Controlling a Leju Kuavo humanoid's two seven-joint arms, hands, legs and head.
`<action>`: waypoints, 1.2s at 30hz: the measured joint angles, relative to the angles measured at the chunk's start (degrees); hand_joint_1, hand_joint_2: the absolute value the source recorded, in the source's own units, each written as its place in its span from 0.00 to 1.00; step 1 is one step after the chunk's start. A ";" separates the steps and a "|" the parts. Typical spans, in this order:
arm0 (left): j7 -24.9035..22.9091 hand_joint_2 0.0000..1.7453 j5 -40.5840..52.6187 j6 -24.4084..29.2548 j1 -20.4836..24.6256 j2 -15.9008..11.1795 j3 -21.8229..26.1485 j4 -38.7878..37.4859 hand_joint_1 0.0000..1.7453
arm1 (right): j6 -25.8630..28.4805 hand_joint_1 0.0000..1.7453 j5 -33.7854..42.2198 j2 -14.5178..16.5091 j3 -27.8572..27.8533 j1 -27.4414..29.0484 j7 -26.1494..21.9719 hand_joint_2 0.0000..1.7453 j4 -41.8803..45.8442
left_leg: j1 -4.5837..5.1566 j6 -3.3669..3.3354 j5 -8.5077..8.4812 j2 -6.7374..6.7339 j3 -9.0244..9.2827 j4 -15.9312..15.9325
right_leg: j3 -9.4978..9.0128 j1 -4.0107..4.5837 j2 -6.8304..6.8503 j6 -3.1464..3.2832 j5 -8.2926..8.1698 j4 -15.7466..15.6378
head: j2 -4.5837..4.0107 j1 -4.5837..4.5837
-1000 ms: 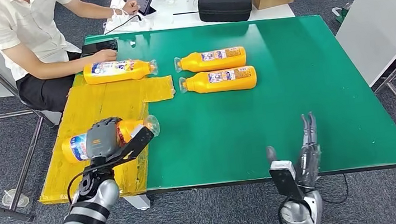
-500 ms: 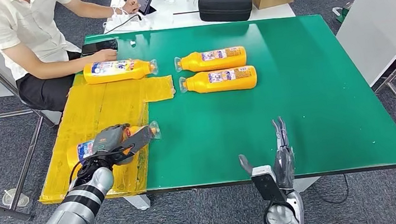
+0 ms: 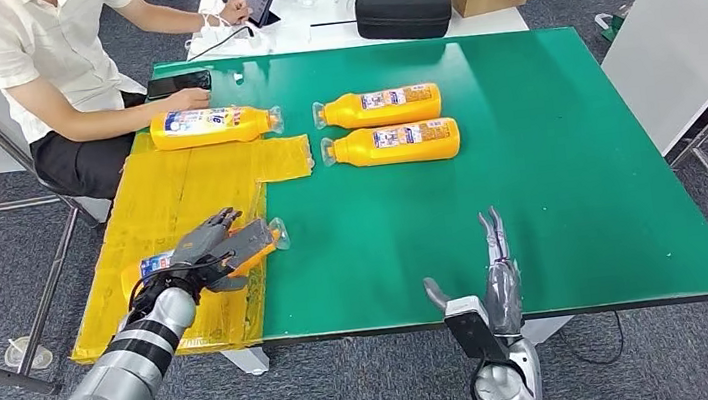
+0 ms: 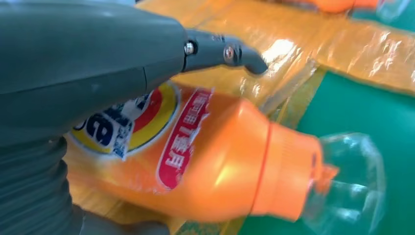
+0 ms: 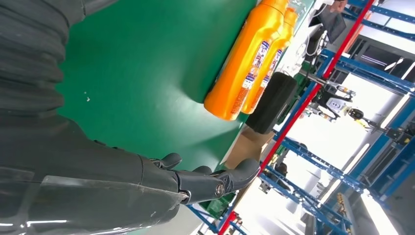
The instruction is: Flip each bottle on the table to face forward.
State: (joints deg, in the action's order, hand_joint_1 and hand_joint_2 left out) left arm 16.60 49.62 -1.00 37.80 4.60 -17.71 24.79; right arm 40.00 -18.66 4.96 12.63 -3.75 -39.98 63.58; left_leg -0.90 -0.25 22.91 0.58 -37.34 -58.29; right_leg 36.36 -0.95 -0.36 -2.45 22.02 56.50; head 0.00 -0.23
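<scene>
Clearly the left hand (image 3: 206, 245) is the nearer one: it lies over the near bottle (image 3: 235, 249) at about 8 o'clock on the desk (image 3: 544, 138), fingers (image 3: 221, 220) spread, apparently loosening rather than clamped. Its long axis runs 9 to 3, cap toward 3. The right hand (image 3: 499, 274) hovers flat, fingers together, at about 5 o'clock.

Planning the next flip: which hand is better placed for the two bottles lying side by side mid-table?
Probably the right hand: it hovers open at the near edge, nearer those two bottles; the left hand rests on another bottle.
</scene>
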 joint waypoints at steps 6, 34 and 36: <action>4.52 1.00 -3.50 18.23 -6.92 2.45 -2.62 13.66 0.00 | 0.02 0.00 -16.90 0.27 -2.83 -0.23 0.00 1.00 -0.46 | 0.04 -0.04 0.05 0.01 -0.07 0.00 | 0.02 -0.03 0.01 -0.01 0.01 -0.01 | 0.01 -0.01; 11.30 1.00 -29.82 14.80 -19.75 4.52 -22.35 44.41 0.00 | -16.84 0.00 -43.15 -11.48 2.30 -37.09 25.74 1.00 -32.84 | 0.11 -0.25 -0.03 0.02 -0.12 -0.05 | 0.02 -0.09 0.00 -0.31 -0.03 -0.02 | 0.00 -0.02; 11.51 1.00 -29.84 14.87 -19.75 4.78 -22.87 44.15 0.00 | -18.24 0.00 -43.94 -11.70 3.24 -38.95 26.25 1.00 -34.18 | 0.11 -0.25 -0.03 0.04 -0.12 -0.05 | 0.02 -0.08 0.01 -0.31 -0.02 -0.02 | 0.00 -0.02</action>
State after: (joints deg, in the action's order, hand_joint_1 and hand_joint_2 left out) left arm 28.11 19.78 13.87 18.05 9.38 -40.58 68.94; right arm 21.76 -62.60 -6.74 15.88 -42.70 -13.73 29.40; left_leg -0.79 -0.50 22.88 0.62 -37.46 -58.34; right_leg 36.38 -1.04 -0.35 -2.77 22.01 56.48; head 0.00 -0.25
